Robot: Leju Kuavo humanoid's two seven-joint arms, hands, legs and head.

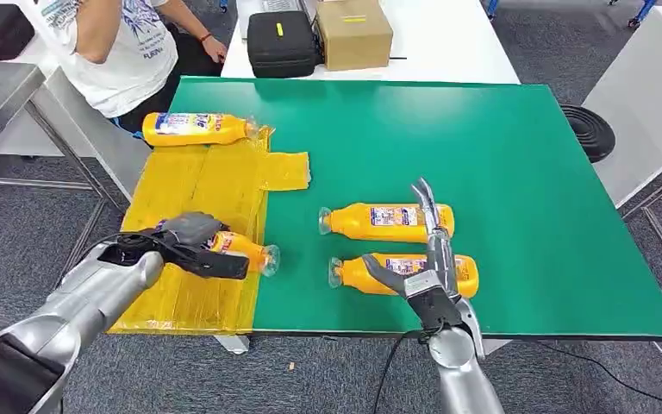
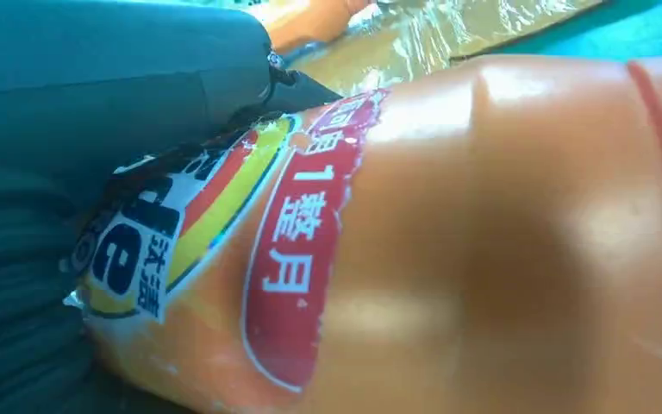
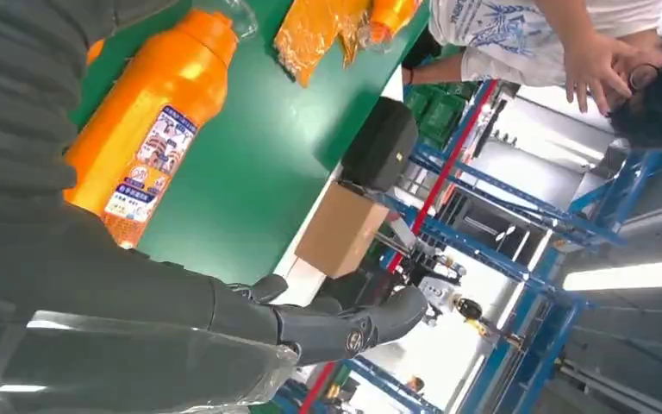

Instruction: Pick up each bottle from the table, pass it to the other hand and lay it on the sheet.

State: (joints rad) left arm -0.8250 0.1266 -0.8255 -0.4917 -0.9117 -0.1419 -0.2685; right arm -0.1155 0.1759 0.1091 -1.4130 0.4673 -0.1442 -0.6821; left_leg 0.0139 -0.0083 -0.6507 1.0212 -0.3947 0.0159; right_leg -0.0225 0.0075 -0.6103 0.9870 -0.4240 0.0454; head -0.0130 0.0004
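Left robot hand (image 1: 191, 241) clasping orange bottle (image 1: 243, 249) over yellow sheet (image 1: 198, 185); right robot hand (image 1: 422, 259) spread above bench bottles; rigid, glossy, likely slippery — grip mid-body.

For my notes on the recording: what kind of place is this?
Probably a workshop or robot lab: blue metal racks, a cardboard box and black case on a white table, and grey carpet.

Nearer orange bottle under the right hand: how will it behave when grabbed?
The nearer bottle lies on its side on the green table, so a nudge probably rolls it. It looks like glossy plastic, likely slippery. Right hand hovers open above it.
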